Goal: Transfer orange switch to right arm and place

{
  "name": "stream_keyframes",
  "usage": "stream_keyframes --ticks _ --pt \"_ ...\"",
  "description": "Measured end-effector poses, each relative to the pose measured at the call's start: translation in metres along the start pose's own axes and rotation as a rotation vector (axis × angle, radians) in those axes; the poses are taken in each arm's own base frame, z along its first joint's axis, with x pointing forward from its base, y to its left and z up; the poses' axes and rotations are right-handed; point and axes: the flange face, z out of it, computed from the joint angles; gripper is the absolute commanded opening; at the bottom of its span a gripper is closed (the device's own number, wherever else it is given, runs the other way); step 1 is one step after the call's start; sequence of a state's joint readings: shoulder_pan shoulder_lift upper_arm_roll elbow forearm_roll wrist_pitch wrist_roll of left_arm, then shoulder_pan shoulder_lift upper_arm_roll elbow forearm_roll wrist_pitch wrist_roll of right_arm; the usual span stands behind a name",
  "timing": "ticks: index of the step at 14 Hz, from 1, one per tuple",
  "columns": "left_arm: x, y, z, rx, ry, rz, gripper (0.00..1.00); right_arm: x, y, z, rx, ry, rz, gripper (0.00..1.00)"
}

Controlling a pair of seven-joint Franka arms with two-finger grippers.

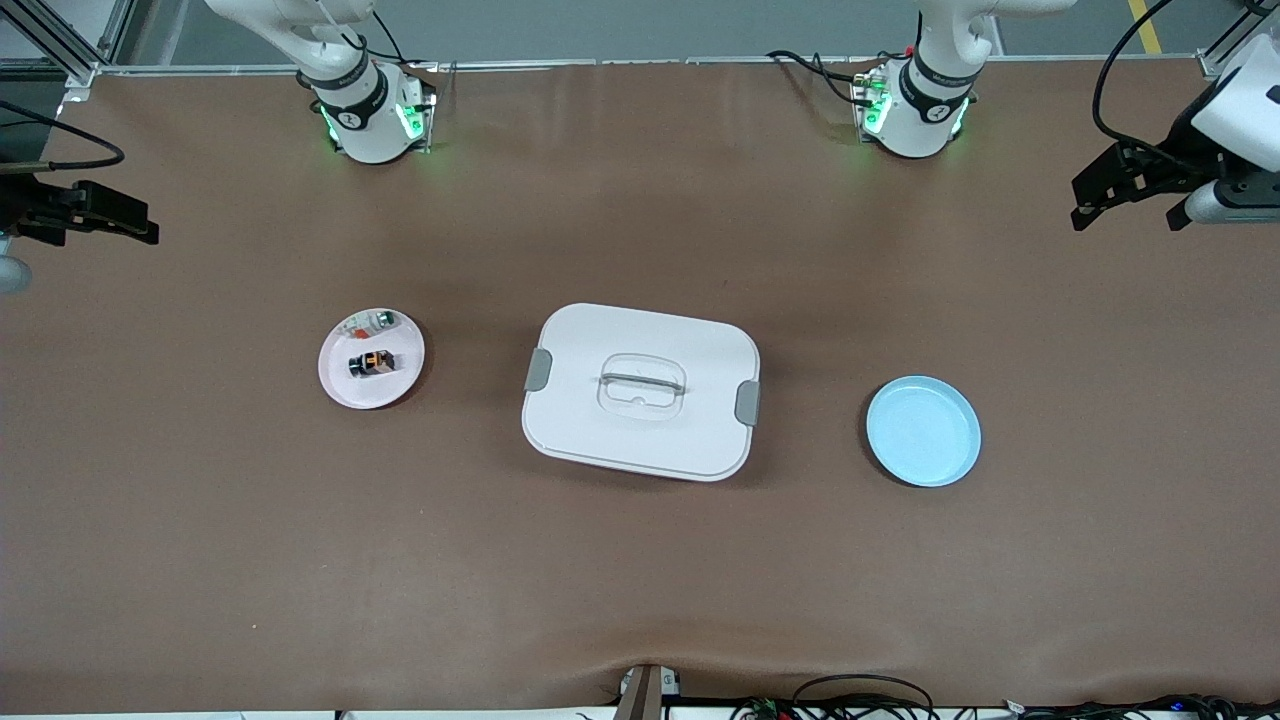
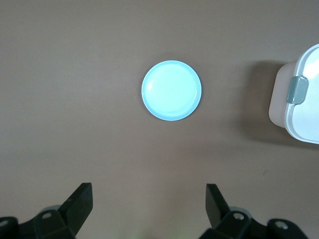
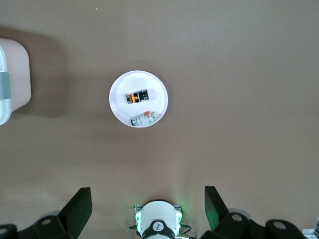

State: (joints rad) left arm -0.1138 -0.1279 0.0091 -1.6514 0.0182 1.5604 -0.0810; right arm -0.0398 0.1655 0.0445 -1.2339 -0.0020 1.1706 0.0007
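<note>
A broad table covered in matte brown sheet material (image 1: pixel 640 580) fills nearly the whole front view, its covering rippling slightly at six o'clock. Along twelve o'clock runs a strip of grey floor (image 1: pixel 640 28), with a silver aluminium frame rail (image 1: pixel 60 40) at eleven o'clock and a yellow painted floor line (image 1: pixel 1145 25) at one o'clock. Black cables (image 1: pixel 870 700) trail off the table edge near five o'clock, and even overhead light casts soft shadows.

The orange switch (image 1: pixel 371 363) is a tiny black block with an orange face, lying on its side in the white dish (image 1: pixel 340 385), toward the right arm's end of the worktop.
</note>
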Motion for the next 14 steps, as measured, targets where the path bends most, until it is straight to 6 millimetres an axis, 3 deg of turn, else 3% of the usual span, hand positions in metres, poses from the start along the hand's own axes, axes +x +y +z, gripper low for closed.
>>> stream_keyframes --ticks 9,14 --pt "0.006 0.001 -0.003 -0.001 0.014 0.001 1.00 -0.011 -0.003 -0.015 0.044 0.055 0.001 1.00" --pt "0.010 0.015 0.004 0.017 0.002 0.018 1.00 -0.019 -0.005 -0.013 0.049 0.120 0.001 1.00"
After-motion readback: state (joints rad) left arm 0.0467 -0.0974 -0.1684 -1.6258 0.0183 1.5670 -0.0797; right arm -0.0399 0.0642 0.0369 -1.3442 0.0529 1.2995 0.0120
